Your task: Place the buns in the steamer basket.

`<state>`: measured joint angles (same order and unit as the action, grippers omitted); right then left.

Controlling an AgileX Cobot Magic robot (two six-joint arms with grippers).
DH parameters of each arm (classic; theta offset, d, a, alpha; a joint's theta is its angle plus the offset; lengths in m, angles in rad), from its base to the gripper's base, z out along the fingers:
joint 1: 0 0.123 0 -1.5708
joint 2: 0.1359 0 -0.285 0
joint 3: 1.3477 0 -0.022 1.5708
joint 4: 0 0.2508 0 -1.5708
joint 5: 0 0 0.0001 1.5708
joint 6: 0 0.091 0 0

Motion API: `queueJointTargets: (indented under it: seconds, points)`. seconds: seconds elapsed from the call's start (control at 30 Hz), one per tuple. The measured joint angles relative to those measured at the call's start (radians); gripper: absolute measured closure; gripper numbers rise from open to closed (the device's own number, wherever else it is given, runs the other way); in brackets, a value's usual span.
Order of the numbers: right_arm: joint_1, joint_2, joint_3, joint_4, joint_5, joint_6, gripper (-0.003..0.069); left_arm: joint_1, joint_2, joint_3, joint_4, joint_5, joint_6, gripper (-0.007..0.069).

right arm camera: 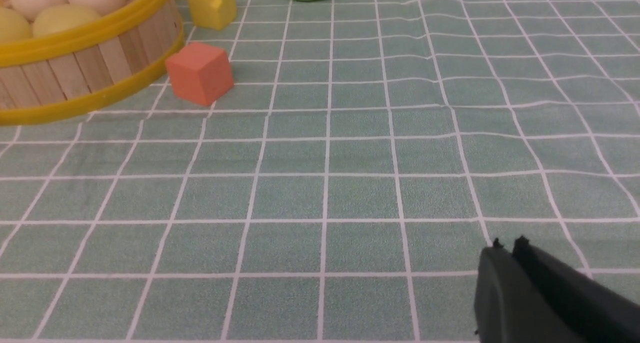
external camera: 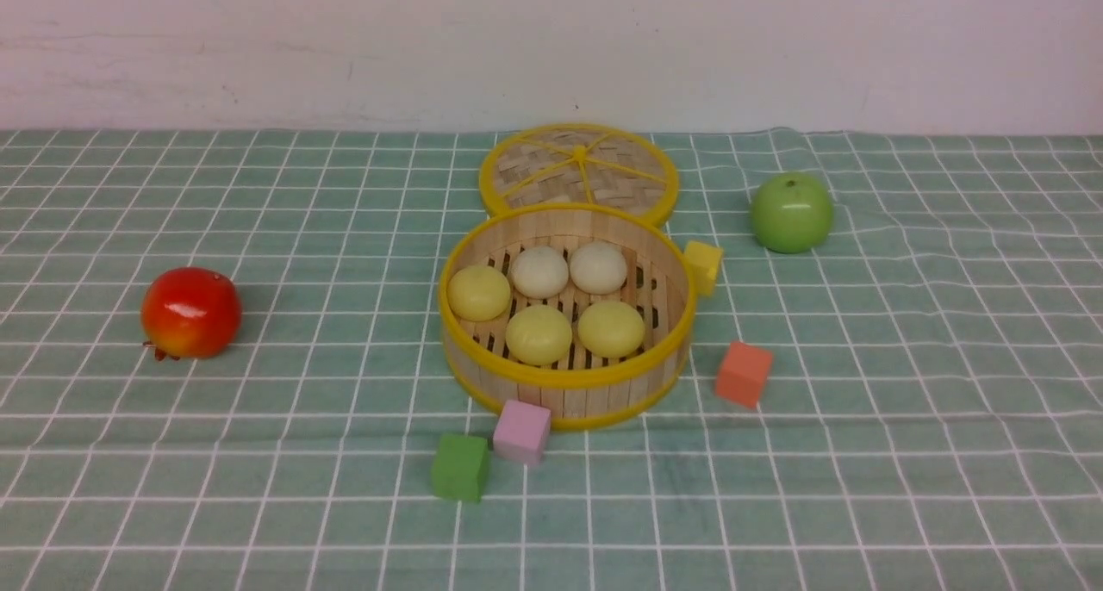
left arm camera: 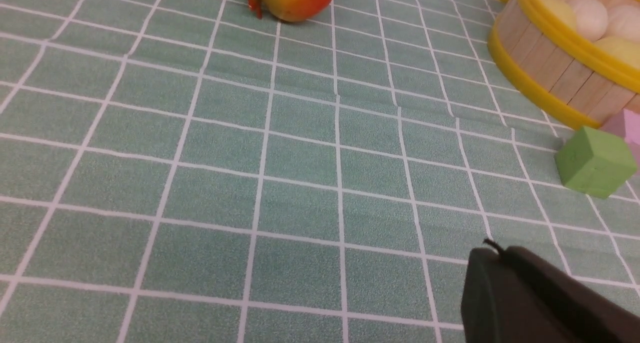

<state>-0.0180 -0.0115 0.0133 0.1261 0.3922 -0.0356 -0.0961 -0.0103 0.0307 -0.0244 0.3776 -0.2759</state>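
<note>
The steamer basket (external camera: 564, 384) stands at the middle of the cloth. Inside it lie three pale yellow buns (external camera: 479, 293), (external camera: 538, 334), (external camera: 611, 328) and two off-white buns (external camera: 540, 271), (external camera: 598, 267). The basket also shows in the left wrist view (left arm camera: 545, 68) and in the right wrist view (right arm camera: 75, 68). My left gripper (left arm camera: 495, 250) is shut and empty, low over bare cloth, well short of the basket. My right gripper (right arm camera: 506, 247) is shut and empty over bare cloth on the other side. Neither arm shows in the front view.
The flat woven lid (external camera: 578, 171) lies behind the basket. A red fruit (external camera: 190, 312) sits at the left, a green apple (external camera: 791, 213) at the right. Cubes ring the basket: yellow (external camera: 703, 265), orange (external camera: 743, 373), pink (external camera: 521, 432), green (external camera: 460, 467).
</note>
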Motion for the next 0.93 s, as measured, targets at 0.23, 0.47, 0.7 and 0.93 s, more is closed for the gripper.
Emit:
queueJointTargets:
  seconds: [0.23,0.47,0.7,0.93]
  points:
    - [0.0,0.0,0.0,0.0,0.0,0.0,0.0624,0.0,0.0,0.0,0.0,0.0,0.0,0.0638]
    - [0.0,0.0,0.0,0.0,0.0,0.0,0.0615,0.0,0.0,0.0,0.0,0.0,0.0,0.0638]
    - [0.0,0.0,0.0,0.0,0.0,0.0,0.0609,0.0,0.0,0.0,0.002,0.0,0.0,0.0638]
    - [0.0,0.0,0.0,0.0,0.0,0.0,0.0609,0.0,0.0,0.0,0.002,0.0,0.0,0.0638]
